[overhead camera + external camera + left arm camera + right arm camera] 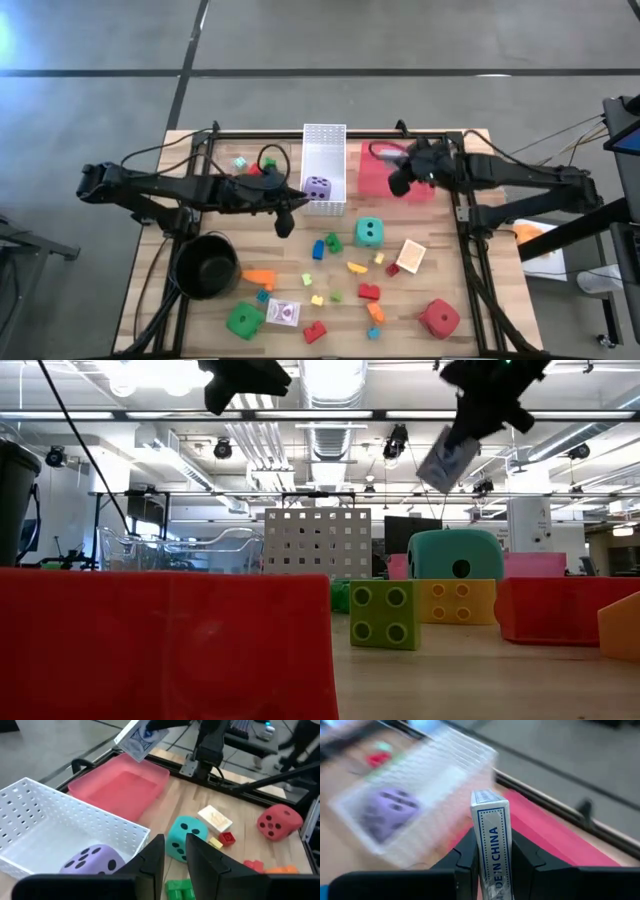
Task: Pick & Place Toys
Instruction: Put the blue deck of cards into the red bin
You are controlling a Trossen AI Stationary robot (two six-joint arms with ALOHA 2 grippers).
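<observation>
Wooden worktop (450, 345), centre of frame. On it: white basket (324, 146) and red tray (378, 180) upper middle; black pot (207, 267) lower left; teal die (370, 233), red die (439, 318), green die (244, 321), small bricks (360, 268) scattered below.

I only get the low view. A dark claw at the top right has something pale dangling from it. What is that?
Observer: It's a card pack, pinched on edge between the fingers of the right gripper.
Operator: And what's underneath it?
Observer: From above, that gripper is over the red tray, which has nothing in it.
Operator: Is there anything in that white box with holes?
Observer: Yes, the white basket holds one purple die. The left gripper hangs just off the basket's near end, with its fingers almost together and nothing between them.
</observation>
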